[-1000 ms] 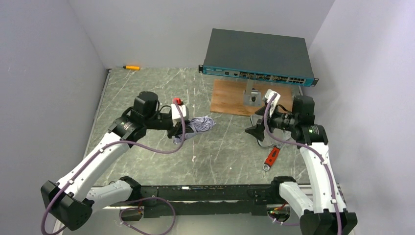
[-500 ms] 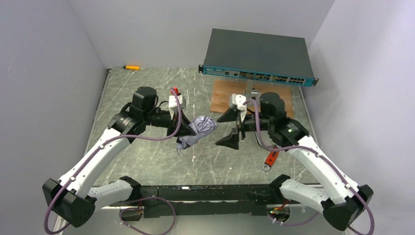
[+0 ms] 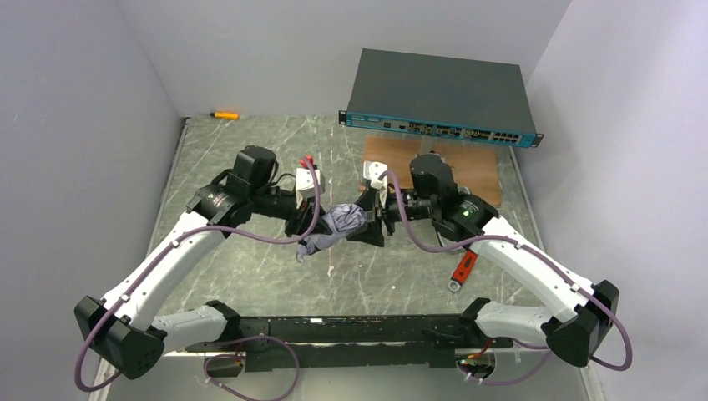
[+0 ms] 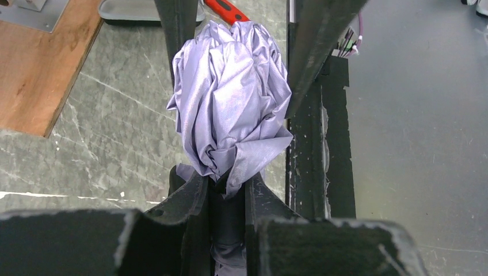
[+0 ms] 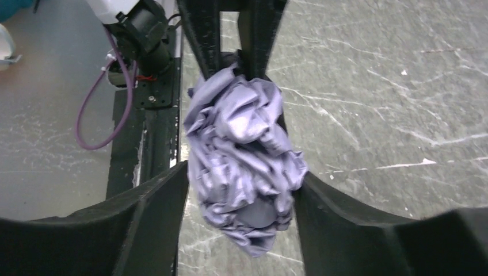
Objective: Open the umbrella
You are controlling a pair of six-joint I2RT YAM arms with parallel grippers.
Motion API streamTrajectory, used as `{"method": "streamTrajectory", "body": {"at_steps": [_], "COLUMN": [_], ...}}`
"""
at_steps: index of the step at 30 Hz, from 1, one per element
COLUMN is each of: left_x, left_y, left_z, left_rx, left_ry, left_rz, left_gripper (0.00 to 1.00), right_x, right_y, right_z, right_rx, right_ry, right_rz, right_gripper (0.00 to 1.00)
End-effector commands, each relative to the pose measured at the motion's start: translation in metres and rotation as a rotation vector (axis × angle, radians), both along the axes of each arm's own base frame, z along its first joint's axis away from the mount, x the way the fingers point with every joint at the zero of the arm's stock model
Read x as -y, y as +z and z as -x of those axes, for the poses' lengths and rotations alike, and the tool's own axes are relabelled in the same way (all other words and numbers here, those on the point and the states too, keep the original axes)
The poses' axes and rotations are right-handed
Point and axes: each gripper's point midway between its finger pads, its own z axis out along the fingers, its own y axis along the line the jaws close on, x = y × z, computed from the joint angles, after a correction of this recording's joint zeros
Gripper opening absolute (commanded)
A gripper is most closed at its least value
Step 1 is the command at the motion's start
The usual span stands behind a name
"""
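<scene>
Marbled grey-green table: bears the board, red-handled tool and marker noted below.

Large dark grey flat box with a teal front: at the far edge, well apart from my fingers. The markings along the teal face are too small to read.

Wooden board: lies just before the box, partly covered by my right arm.

Umbrella: mid-table, folded, held off the surface between my two grippers. The silvery canopy is bunched into a crumpled ball. Its shaft and handle are buried in the cloth and cannot be made out.

Left gripper: clenched on a dark cylindrical part at one end of the umbrella, with fabric spilling over the fingertips.

Right gripper: jaws spread wide on either side of the bunched canopy, cloth against both inner faces. I cannot tell whether they pinch it.

Red-handled tool: lies near my right arm, apart from the umbrella.

Orange marker: far left corner, too small for any print to be read.
</scene>
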Motion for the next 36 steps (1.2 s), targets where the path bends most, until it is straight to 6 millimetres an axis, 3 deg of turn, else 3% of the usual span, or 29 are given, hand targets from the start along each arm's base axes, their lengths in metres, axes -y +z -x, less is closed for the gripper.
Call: {"method": "streamTrajectory", "body": {"at_steps": [1, 3, 5, 6, 7, 10, 12, 16, 20, 22, 27, 32, 36], "left_x": [0.012, 0.011, 0.011, 0.01, 0.008, -0.009, -0.028, -0.062, -0.073, -0.073, -0.065, -0.048, -0.032], "left_y": [0.027, 0.027, 0.03, 0.03, 0.029, 0.026, 0.02, -0.007, -0.03, -0.031, -0.01, 0.002, -0.003], "left_z": [0.009, 0.008, 0.009, 0.01, 0.011, 0.01, 0.006, 0.0, -0.003, -0.009, -0.029, -0.022, -0.013], "left_rx": [0.124, 0.123, 0.112, 0.1, 0.087, 0.046, 0.045, 0.2, 0.335, 0.378, 0.492, 0.532, 0.525], "left_ry": [-0.111, -0.111, -0.119, -0.121, -0.122, -0.1, -0.071, 0.013, 0.026, 0.041, 0.099, 0.059, 0.018], "left_rz": [0.049, 0.037, 0.025, 0.018, 0.009, -0.011, -0.012, -0.083, -0.12, -0.114, -0.057, -0.023, -0.025], "left_gripper": [0.0, 0.0, 0.01, 0.07, 0.18, 0.65, 0.7, 0.71, 0.63, 0.58, 0.52, 0.53, 0.52], "right_x": [-0.014, -0.014, -0.012, -0.012, -0.01, 0.009, 0.023, 0.038, 0.041, 0.042, 0.042, 0.04, 0.038], "right_y": [0.032, 0.028, 0.027, 0.029, 0.031, 0.037, 0.043, 0.053, 0.056, 0.056, 0.055, 0.06, 0.064], "right_z": [-0.01, -0.011, -0.009, -0.01, -0.012, -0.032, -0.041, -0.037, -0.027, -0.025, -0.024, -0.026, -0.027], "right_rx": [0.159, 0.168, 0.18, 0.185, 0.179, 0.103, 0.06, 0.031, -0.019, -0.061, -0.159, -0.175, -0.182], "right_ry": [0.03, 0.038, 0.048, 0.045, 0.028, -0.063, -0.109, -0.123, -0.109, -0.103, -0.105, -0.104, -0.101], "right_rz": [-0.069, -0.05, -0.044, -0.046, -0.054, -0.087, -0.121, -0.161, -0.179, -0.191, -0.217, -0.229, -0.241], "right_gripper": [0.58, 0.44, 0.08, 0.0, 0.0, 0.0, 0.0, 0.0, 0.0, 0.0, 0.0, 0.0, 0.0]}}
